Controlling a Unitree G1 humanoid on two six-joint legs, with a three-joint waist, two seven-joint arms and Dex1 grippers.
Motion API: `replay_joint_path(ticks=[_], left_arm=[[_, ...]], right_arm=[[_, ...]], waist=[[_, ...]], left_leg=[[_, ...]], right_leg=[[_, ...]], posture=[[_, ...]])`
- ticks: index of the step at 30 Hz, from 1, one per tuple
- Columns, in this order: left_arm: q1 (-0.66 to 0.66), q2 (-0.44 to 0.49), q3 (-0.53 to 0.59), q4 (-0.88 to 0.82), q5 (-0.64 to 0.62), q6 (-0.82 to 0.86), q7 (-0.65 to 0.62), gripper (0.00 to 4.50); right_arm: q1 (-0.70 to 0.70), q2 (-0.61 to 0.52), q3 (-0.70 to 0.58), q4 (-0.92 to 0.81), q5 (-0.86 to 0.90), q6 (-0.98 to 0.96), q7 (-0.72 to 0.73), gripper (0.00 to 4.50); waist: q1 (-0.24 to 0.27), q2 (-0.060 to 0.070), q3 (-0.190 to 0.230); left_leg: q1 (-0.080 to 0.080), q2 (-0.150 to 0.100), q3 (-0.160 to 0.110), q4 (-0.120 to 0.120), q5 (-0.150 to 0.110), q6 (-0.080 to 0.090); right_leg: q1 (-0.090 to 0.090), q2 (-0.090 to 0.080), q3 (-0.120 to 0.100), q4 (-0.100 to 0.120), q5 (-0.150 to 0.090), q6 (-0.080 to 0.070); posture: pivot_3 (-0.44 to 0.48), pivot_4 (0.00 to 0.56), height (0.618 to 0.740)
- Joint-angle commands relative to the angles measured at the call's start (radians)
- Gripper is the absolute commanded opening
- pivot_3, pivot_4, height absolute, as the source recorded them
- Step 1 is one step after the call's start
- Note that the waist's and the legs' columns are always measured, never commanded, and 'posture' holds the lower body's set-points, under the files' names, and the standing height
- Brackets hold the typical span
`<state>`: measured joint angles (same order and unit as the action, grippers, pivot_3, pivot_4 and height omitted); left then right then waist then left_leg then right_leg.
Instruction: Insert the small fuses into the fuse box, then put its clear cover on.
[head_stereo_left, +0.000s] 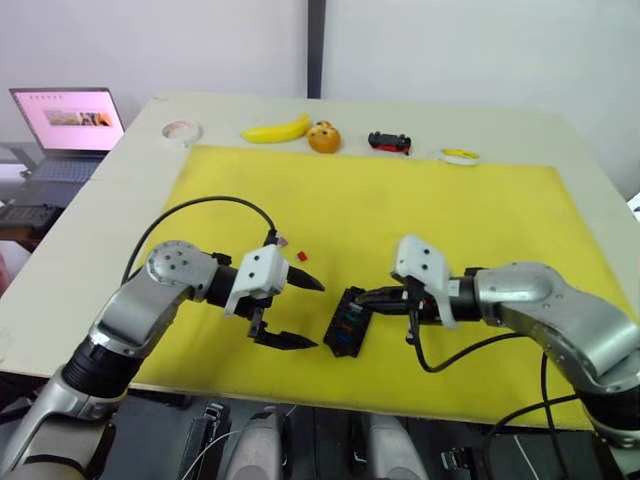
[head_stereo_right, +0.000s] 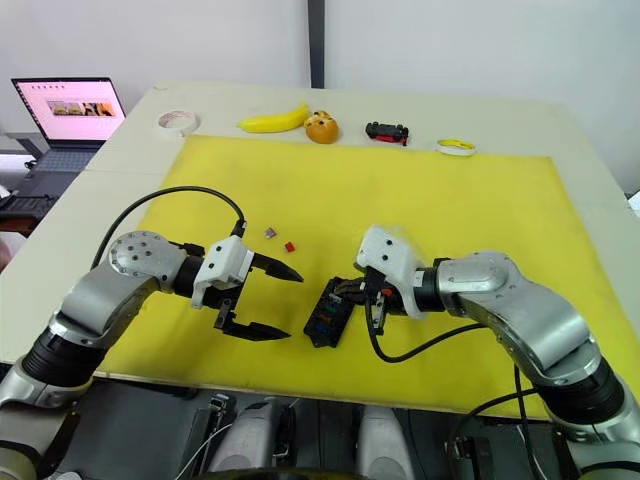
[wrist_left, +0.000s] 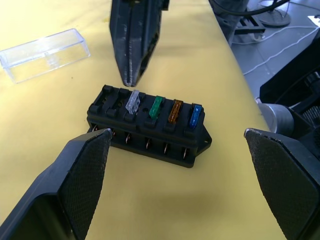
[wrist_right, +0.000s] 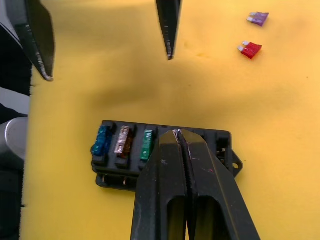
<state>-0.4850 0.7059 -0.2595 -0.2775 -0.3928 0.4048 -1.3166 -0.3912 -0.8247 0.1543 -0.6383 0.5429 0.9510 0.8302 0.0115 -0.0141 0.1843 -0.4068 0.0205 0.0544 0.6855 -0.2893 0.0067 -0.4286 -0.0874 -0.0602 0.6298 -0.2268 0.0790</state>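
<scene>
The black fuse box lies on the yellow mat near its front edge. A grey, a green, an amber and a blue fuse stand in its slots. My right gripper is shut, its tip right at the grey fuse; whether it touches is unclear. Just left of the box, my left gripper is open and holds nothing. A red fuse and a purplish fuse lie loose on the mat behind the left gripper. In the left wrist view the clear cover rests on the mat beyond the box.
Along the table's far edge lie a tape roll, a banana, an orange fruit, a black-and-red toy car and a yellow ring. An open laptop stands off the table's left corner.
</scene>
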Motion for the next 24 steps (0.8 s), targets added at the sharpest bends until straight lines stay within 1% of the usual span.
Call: replay_joint_path(ticks=[1,13,19,24], left_arm=[[-0.009,0.007,0.013,-0.024,-0.006,-0.008,-0.002,4.5],[-0.007,0.007,0.01,-0.037,-0.01,0.0,0.0,4.5],[-0.007,0.004,0.009,-0.039,-0.011,0.002,0.003,4.5],[-0.007,0.003,0.009,-0.038,-0.01,0.002,0.005,4.5]], right_arm=[[0.013,0.004,0.003,-0.003,-0.028,-0.052,-0.01,0.04],[0.014,0.017,0.028,0.009,-0.03,-0.056,-0.012,0.04],[0.049,-0.016,0.084,0.026,-0.079,-0.074,0.001,0.04],[0.03,-0.002,0.075,0.035,-0.07,-0.061,-0.006,0.04]], waist=[[0.0,0.0,0.0],[0.001,0.0,0.0],[0.001,0.0,0.0],[0.0,0.0,0.0]], left_leg=[[0.0,0.0,0.0,0.0,0.0,0.0],[0.0,0.0,0.0,0.0,0.0,0.0],[0.0,0.0,0.0,0.0,0.0,0.0],[0.0,0.0,0.0,0.0,0.0,0.0]], right_leg=[[0.0,0.0,0.0,0.0,0.0,0.0],[0.0,0.0,0.0,0.0,0.0,0.0],[0.0,0.0,0.0,0.0,0.0,0.0],[0.0,0.0,0.0,0.0,0.0,0.0]], posture=[[0.0,0.15,0.737],[0.0,0.15,0.737],[0.0,0.15,0.737],[0.0,0.15,0.737]])
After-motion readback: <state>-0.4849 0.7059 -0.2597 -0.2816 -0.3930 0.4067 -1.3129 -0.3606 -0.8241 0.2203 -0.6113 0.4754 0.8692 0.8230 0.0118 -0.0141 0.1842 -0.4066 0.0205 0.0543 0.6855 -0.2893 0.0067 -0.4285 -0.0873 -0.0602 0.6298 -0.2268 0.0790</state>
